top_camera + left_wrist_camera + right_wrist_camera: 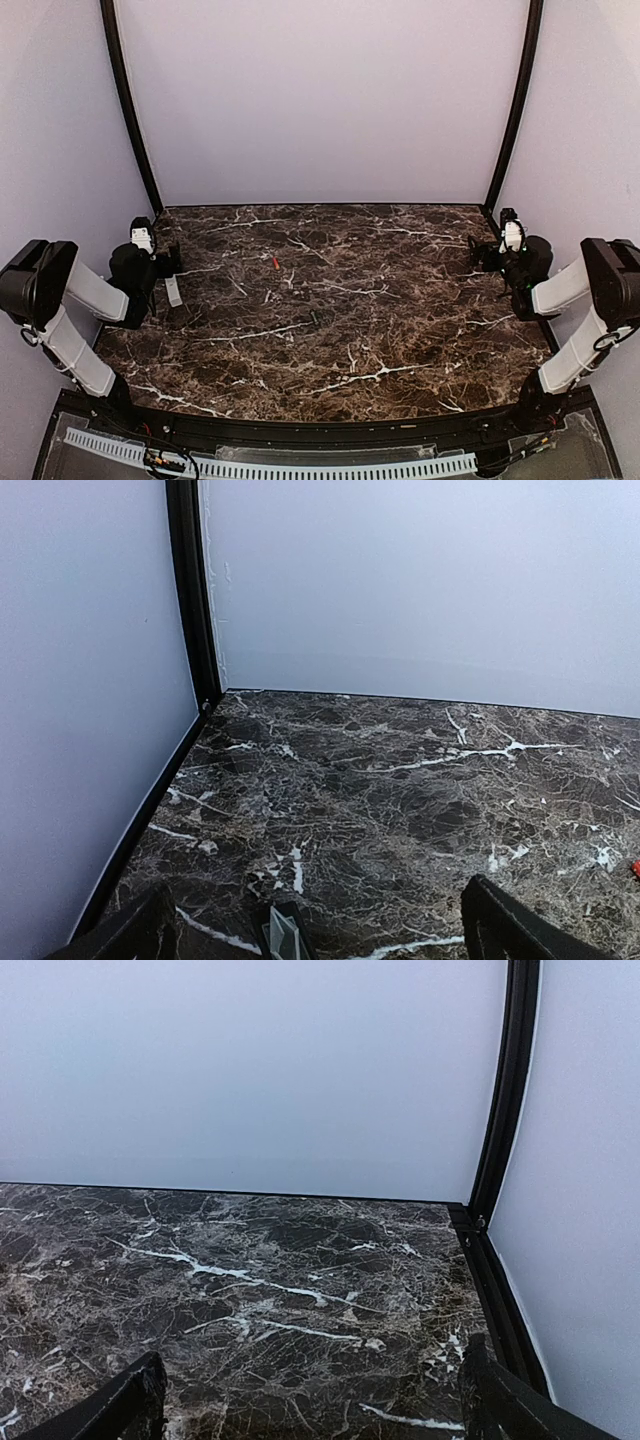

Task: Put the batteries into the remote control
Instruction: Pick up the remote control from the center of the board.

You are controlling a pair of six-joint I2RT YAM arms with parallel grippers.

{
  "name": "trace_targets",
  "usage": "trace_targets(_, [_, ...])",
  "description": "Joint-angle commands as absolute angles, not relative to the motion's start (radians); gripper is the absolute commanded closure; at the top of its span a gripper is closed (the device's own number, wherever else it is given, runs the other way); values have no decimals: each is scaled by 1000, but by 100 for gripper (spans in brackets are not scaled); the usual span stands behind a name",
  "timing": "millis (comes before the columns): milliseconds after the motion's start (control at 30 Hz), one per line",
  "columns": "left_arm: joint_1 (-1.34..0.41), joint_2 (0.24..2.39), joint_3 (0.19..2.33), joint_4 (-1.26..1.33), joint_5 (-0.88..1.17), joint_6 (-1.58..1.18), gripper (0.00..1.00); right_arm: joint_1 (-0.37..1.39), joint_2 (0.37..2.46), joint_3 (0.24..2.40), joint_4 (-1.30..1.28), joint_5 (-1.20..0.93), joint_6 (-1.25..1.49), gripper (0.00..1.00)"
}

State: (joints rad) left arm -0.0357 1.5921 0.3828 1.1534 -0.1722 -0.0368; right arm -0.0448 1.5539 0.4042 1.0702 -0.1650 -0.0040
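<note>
The remote control is a slim white bar lying at the table's left side, just in front of my left gripper. In the left wrist view, one pale end with a dark border shows low between the fingers, which stand wide apart and empty. The red-orange battery lies on the marble right of the left gripper and shows at the right edge of the left wrist view. A tiny dark sliver near the centre may be the dark battery. My right gripper is open and empty at the far right; its fingers frame bare marble.
Dark marble tabletop enclosed by pale walls. Black frame posts stand at the back left corner and back right corner. A black rail runs along the right edge.
</note>
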Motion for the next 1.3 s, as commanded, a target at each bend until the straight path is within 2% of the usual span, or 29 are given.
trace_targets(0, [-37, 1578, 381, 1174, -167, -28, 1, -43, 1549, 407, 1105, -168, -13, 1])
trace_targets(233, [-33, 1561, 389, 1158, -140, -18, 1, -44, 1535, 418, 1079, -179, -11, 1])
trace_targets(367, [-37, 1382, 461, 854, -442, -157, 1, -43, 1398, 518, 799, -171, -11, 1])
trace_targets(467, [-50, 1337, 492, 798, -462, -146, 1, -44, 1326, 589, 623, -183, 55, 1])
trace_targets(567, [-64, 1322, 614, 655, -447, -169, 1, -44, 1277, 643, 523, -273, 142, 1])
trace_targets(700, [-66, 1426, 912, 132, -451, -208, 1, -40, 1211, 702, 384, -324, 249, 1])
trace_targets(800, [-65, 1502, 1080, -87, -425, -247, 1, -20, 1170, 742, 257, -268, 272, 1])
trace_targets(900, [-56, 1581, 1147, -244, -328, -335, 1, 32, 1148, 782, 112, -119, 267, 1])
trace_targets(1100, [-48, 1657, 1121, -285, -228, -565, 1, 81, 1187, 853, -111, -35, 231, 1])
trace_targets(1267, [-47, 1738, 1110, -299, -185, -658, 1, 90, 1175, 846, -164, -47, 233, 1])
